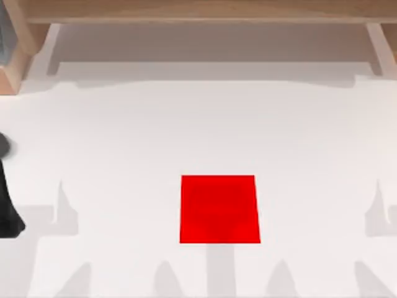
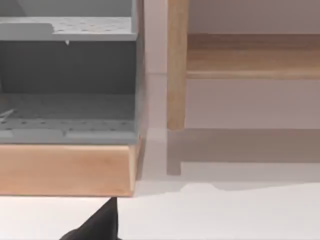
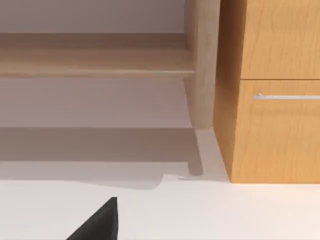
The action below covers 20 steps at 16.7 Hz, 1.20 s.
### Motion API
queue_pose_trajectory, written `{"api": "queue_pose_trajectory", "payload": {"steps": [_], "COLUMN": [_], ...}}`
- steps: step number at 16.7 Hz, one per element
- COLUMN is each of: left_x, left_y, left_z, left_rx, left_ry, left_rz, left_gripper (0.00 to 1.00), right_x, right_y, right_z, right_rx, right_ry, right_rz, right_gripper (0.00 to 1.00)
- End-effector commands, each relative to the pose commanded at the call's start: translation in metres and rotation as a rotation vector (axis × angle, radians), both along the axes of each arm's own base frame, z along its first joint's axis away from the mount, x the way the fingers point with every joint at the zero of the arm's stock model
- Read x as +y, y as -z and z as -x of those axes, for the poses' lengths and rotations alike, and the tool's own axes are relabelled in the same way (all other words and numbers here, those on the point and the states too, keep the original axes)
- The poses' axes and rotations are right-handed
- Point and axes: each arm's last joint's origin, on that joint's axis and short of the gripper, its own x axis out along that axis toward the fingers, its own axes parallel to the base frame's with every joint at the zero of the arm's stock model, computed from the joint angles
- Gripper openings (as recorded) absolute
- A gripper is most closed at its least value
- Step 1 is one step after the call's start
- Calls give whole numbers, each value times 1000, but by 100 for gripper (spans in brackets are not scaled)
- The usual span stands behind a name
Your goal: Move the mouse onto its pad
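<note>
The pad [image 1: 219,209], a flat bright red square, lies on the white table [image 1: 186,124] near the front edge, at the middle. The mouse is out of view. A black part of my left arm [image 1: 7,211] juts in at the table's left edge, well left of the pad. One black fingertip [image 2: 100,225] of the left gripper shows in the left wrist view, low over the white tabletop. In the right wrist view, one black fingertip [image 3: 100,222] of the right gripper hangs over bare tabletop.
A wooden shelf [image 1: 198,9] runs along the back of the table. A grey pegboard cabinet [image 2: 67,80] on a wooden base stands at the back left. A wooden drawer unit [image 3: 275,100] with a metal handle stands at the back right.
</note>
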Motion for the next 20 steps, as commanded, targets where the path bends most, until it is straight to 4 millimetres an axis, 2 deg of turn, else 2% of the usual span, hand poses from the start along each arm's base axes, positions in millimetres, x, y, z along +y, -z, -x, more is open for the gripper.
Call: {"api": "queue_pose_trajectory", "payload": {"steps": [3, 6, 9, 11, 15, 17, 20], "left_x": [0, 0, -1, 0, 2, 4, 11], "left_y": [-1, -11, -30, -43, -59, -56, -42], "left_z": [0, -2, -12, -25, -78, -114, -167], "left_rx": [8, 84, 242, 386, 729, 887, 1056], "left_ry": [1, 10, 48, 104, 347, 534, 851], "left_rz": [-9, -94, -275, -437, -803, -965, -1142], "left_gripper": [100, 100, 100, 100, 100, 100, 100], "right_x": [0, 0, 0, 0, 0, 0, 0], "right_y": [0, 0, 0, 0, 0, 0, 0], "right_z": [0, 0, 0, 0, 0, 0, 0], "right_rx": [0, 0, 0, 0, 0, 0, 0], "right_ry": [0, 0, 0, 0, 0, 0, 0], "right_rz": [0, 0, 0, 0, 0, 0, 0], "right_gripper": [100, 100, 100, 100, 100, 100, 100]}}
